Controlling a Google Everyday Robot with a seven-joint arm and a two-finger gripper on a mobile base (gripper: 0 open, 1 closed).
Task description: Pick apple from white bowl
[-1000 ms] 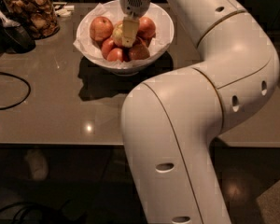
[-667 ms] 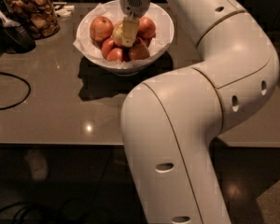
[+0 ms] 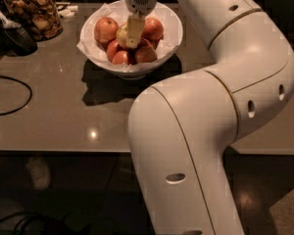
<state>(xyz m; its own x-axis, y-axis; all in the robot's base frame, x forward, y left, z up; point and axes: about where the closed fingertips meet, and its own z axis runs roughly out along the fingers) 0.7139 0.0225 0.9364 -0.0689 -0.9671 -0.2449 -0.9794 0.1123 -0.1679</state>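
The white bowl [image 3: 90, 50] stands on the grey table, lined with crinkled white paper and holding several apples. The pale yellow-green apple [image 3: 121, 35] lies near the middle of the pile, with redder apples [image 3: 105, 29] around it. My gripper [image 3: 133, 39] reaches straight down from above into the bowl and sits right at the pale apple, covering its right side. The apple rests among the others in the bowl.
A glass jar of brown snacks [image 3: 34, 11] stands at the back left, with a dark scoop-like object [image 3: 12, 33] beside it. A black cable [image 3: 10, 94] loops on the left of the table. My own large white arm [image 3: 210, 131] fills the right foreground.
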